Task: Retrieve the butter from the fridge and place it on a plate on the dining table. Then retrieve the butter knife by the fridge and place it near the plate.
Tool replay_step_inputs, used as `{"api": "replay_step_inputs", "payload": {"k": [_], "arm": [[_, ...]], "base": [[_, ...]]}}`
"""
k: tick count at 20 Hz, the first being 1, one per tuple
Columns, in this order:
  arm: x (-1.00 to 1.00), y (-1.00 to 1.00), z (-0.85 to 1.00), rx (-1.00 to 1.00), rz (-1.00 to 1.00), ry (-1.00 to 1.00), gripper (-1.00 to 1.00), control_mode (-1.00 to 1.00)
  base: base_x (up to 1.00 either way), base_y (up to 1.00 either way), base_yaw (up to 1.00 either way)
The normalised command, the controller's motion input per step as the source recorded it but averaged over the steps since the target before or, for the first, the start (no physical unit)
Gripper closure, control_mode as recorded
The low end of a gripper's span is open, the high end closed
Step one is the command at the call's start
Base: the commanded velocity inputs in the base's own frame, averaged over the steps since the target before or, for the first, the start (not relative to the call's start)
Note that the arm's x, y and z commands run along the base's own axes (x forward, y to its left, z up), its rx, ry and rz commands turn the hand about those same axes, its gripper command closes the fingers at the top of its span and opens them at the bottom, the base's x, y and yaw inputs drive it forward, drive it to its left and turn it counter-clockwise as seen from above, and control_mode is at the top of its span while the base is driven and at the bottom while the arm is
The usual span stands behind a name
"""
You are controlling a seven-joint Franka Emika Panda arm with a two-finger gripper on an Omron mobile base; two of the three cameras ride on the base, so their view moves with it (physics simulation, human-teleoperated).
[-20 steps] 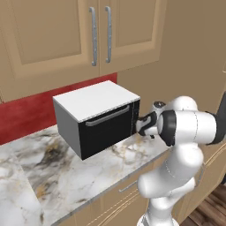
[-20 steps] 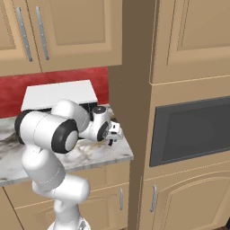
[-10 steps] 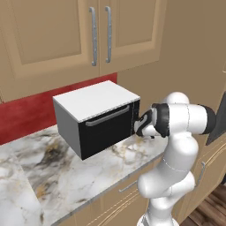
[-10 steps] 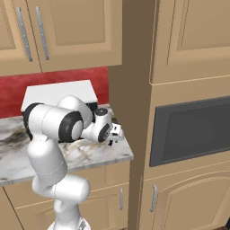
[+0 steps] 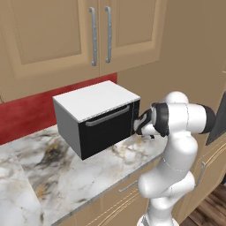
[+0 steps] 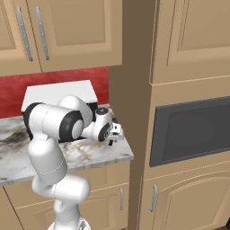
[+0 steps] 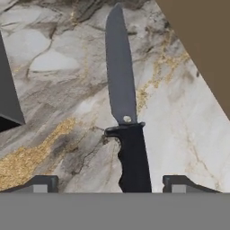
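Butter knife (image 7: 127,121) flat on the marble counter (image 7: 58,81), grey blade pointing away from the hand, black handle running back between the two finger tips. Handle off-centre in the gap, much nearer the right tip, one tip on each side, neither tip touching it as far as can be judged. Jaws well apart, nothing clamped between them. Gripper (image 7: 110,183) low over the handle end, probably lined up this way so a straight closing would pinch the handle across its narrow width, not the thin blade.

Knife near the right end of the counter, just beside the tall tan cabinet wall (image 7: 202,45), close to the front right corner of the black oven (image 5: 98,118) with its white top. From the base cameras, gripper (image 6: 115,133) down at the counter edge (image 6: 90,157), wrist bent low, forearm level; knife itself too small and hidden behind the hand there.

Lower end of the handle cut off at the bottom of the hand view, so its full length unclear. Dark wedge at left of that view likely the oven's corner, mostly out of frame. Built-in wall oven (image 6: 193,130) to the right in the tall cabinet.
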Motion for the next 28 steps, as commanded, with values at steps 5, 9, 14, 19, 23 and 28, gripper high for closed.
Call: {"api": "replay_step_inputs", "payload": {"k": [5, 9, 14, 19, 23, 28], "arm": [[0.04, 0.0, -0.22, 0.0, 0.0, 0.0, 1.0, -1.0], [0.0, 0.0, -0.21, 0.0, 0.0, 0.0, 1.0, -1.0], [0.0, 0.0, -0.07, 0.0, -0.01, 0.04, 1.0, -1.0], [-0.2, -0.02, 0.11, 0.0, -0.09, 0.05, 1.0, -1.0], [-0.44, 0.0, 0.35, 0.0, -0.05, 0.0, 1.0, -1.0], [-0.56, 0.0, 0.25, 0.0, -0.03, 0.01, 1.0, -1.0]], "base": [[0.0, 0.0, 0.0], [0.0, 0.0, 0.0], [0.0, 0.0, 0.0], [0.0, 0.0, 0.0], [0.0, 0.0, 0.0], [0.0, 0.0, 0.0]]}}
